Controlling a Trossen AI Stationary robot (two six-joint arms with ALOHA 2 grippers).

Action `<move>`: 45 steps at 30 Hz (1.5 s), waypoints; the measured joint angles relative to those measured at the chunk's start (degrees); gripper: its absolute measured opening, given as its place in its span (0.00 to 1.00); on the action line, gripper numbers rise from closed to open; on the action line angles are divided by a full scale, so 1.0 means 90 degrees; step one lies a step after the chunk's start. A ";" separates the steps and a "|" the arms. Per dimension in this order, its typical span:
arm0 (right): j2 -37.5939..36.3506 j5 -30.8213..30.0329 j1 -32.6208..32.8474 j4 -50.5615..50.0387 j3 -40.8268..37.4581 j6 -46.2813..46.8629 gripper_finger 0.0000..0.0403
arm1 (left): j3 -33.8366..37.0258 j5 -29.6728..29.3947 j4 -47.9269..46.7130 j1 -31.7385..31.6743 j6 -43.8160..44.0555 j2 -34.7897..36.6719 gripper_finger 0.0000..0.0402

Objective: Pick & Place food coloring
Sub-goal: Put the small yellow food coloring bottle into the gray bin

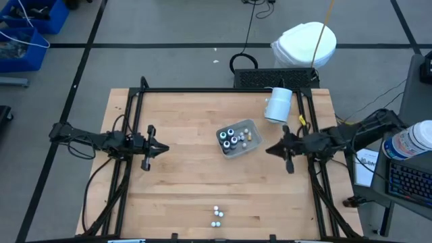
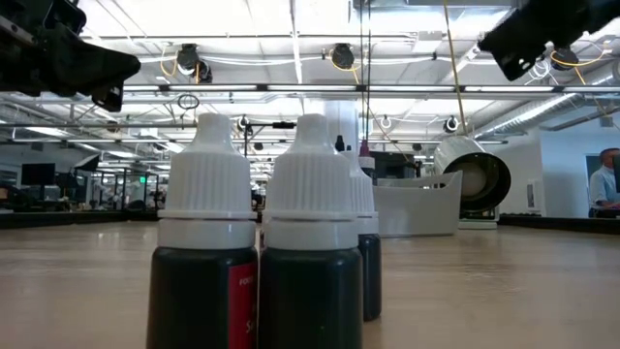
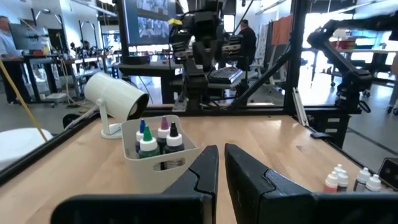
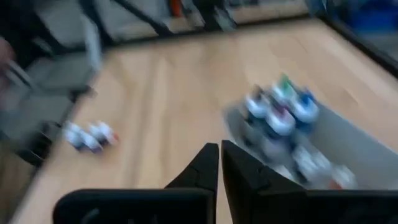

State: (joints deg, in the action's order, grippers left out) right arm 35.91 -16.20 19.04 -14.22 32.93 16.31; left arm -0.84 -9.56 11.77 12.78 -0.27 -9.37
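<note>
In the middle of the wooden counter (image 1: pixel 182 182), a grey tray (image 1: pixel 237 138) is being seen lying at an angle. Four bottles (image 1: pixel 231 138) with coloured caps are being held upright in it, bunched at its end toward the left arm; in the left wrist view their tips are being shown as blue, green, purplish and black (image 3: pixel 155 138). A few small pale and yellowish pieces (image 1: pixel 249 133) are also being carried in the tray's other end, though their number cannot be told.

Near the counter's front edge, well apart from the tray, a second cluster of food coloring bottles (image 1: pixel 217 217) is being left standing. Three white-capped bottles (image 2: pixel 281 233) are being counted in the low view, two in front with dark contents and one behind them; five are being seen in the left wrist view (image 3: pixel 353 179).

One large white cylinder (image 1: pixel 278 104) is being held up on a stand near the counter's back edge, beside the right arm.

The left pincer (image 1: pixel 164 147) is being held above the counter on the left, well apart from the tray, its fingers nearly together on nothing. The right pincer (image 1: pixel 269 150) is being held just beside the tray on the right, closed with nothing between its fingers.
</note>
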 joint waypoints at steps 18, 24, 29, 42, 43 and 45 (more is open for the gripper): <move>-0.1301 0.0470 -0.0089 0.2297 -0.2088 -0.1727 0.00 | 0.0000 0.0019 0.0145 0.0001 -0.0084 0.0000 0.09; -0.1830 0.1311 -0.0065 0.2567 -0.2261 -0.1921 0.00 | 0.0001 -0.0227 0.0011 0.0001 -0.0012 -0.0062 0.09; -0.1903 0.1323 -0.0062 0.2915 -0.2596 -0.2061 0.00 | 0.0002 -0.0274 0.0016 0.0045 0.1285 -0.0548 0.05; -0.1908 0.1138 -0.0064 0.4009 -0.2922 -0.2270 0.00 | -0.2324 -0.0860 0.0942 0.1993 0.1951 -0.6019 0.01; -0.1903 0.1139 -0.0064 0.3984 -0.2925 -0.2217 0.00 | -0.2761 -0.0765 0.0807 0.2103 0.1767 -0.6479 0.01; -0.1859 0.1134 -0.0064 0.4087 -0.2999 -0.2073 0.00 | -0.3658 -0.0330 0.0217 0.2264 0.1576 -0.7313 0.03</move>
State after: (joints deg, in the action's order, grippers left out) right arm 19.19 -6.00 18.46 22.56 5.94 -2.35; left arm -33.76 -12.53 13.72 33.16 13.91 -75.18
